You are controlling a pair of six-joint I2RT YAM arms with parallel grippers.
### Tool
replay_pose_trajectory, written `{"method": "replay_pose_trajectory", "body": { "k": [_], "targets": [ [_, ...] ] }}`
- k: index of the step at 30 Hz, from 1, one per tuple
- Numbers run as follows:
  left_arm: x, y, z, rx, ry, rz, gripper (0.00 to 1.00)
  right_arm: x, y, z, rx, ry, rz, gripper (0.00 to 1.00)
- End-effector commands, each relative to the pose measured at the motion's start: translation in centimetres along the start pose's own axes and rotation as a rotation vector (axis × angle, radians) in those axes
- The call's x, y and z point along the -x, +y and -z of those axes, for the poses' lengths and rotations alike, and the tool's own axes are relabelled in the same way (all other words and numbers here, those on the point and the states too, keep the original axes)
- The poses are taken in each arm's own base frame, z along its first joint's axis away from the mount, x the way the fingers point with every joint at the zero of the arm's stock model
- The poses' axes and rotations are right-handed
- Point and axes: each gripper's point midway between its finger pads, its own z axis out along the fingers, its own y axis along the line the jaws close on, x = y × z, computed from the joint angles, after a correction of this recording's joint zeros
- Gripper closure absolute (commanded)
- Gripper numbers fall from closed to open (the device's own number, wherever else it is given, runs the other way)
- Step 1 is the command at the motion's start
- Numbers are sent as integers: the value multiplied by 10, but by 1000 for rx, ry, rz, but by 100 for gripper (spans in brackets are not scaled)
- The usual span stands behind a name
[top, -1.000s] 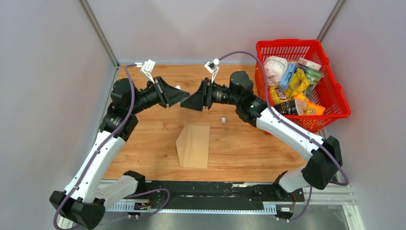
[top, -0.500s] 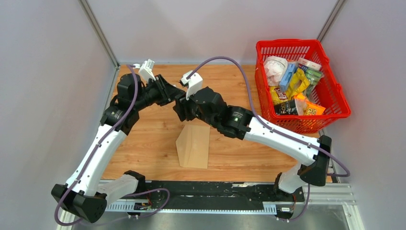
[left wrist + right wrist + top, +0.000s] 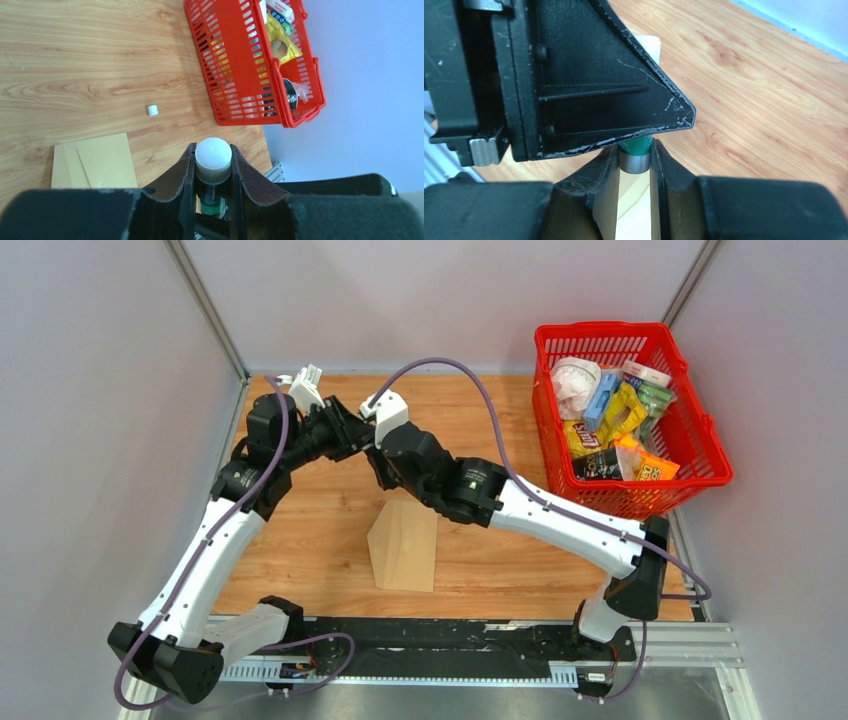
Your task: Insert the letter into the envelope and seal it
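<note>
In the top view the two arms meet over the far left part of the wooden surface [image 3: 320, 530]; the left end effector [image 3: 212, 147] is closed on a tube [image 3: 213, 165], its white cap sitting between the two fingertips, with the green body below it; the right end effector [image 3: 634, 150] is closed on the other end of the same tube, its fingers pressing a grey band just under the green part; one black finger [image 3: 599, 90] of the left arm fills the upper left of the right wrist view, just above that grip.

The envelope [image 3: 405, 550] lies flat on the surface at 6 o'clock from the meeting point, apart from both arms, its pointed side toward 9 o'clock; in the left wrist view it shows at the lower left.

A red basket [image 3: 600, 332] full of packets stands at about 3 o'clock, at the right edge of the surface; a small white piece [image 3: 153, 110] lies on the wood between the envelope and the basket.
</note>
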Motion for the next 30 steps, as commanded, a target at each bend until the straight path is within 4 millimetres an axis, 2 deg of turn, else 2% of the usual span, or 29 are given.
{"method": "replay_pose_trajectory", "body": {
  "k": [1,4,7,10,11,12,18,20,21,23,24,25,26,27,28,29,30],
  "targets": [
    [13,-26,9,-81,-34,-47,100,26,-8,16,124,-52,-105,91],
    [10,-33,11,-131,-27,-70,100,30,-8,25,310,-62,-221,95],
    [9,-50,16,-228,-22,-111,100,33,-8,40,523,-77,-331,96],
    [3,-68,22,-343,12,-154,100,41,-2,63,722,-122,-396,96],
    [5,-76,24,-381,3,-175,100,50,-1,70,779,-162,-413,96],
    [-1,-81,27,-424,35,-181,100,50,2,77,836,-159,-443,96],
    [-4,-111,46,-608,39,-259,100,56,15,93,1014,-181,-483,96],
    [-3,-114,49,-622,26,-278,100,56,15,92,1009,-183,-480,91],
    [-3,-113,49,-615,26,-285,100,56,13,90,986,-180,-476,85],
    [0,-109,47,-578,9,-289,100,55,6,84,898,-177,-455,63],
    [-2,-103,45,-544,24,-271,100,48,2,78,830,-154,-445,51],
    [4,-100,42,-509,-7,-275,100,47,-3,74,763,-159,-422,45],
    [2,-90,38,-457,13,-250,100,47,-7,73,703,-161,-398,41],
    [9,-87,34,-419,-13,-254,100,40,-12,68,612,-142,-374,38],
    [8,-79,31,-368,-3,-229,100,40,-17,66,533,-146,-349,37],
    [17,-72,26,-306,-38,-211,100,37,-23,62,446,-141,-318,37],
    [14,-62,23,-257,-15,-182,100,37,-29,58,363,-146,-289,38]
  ]
}}
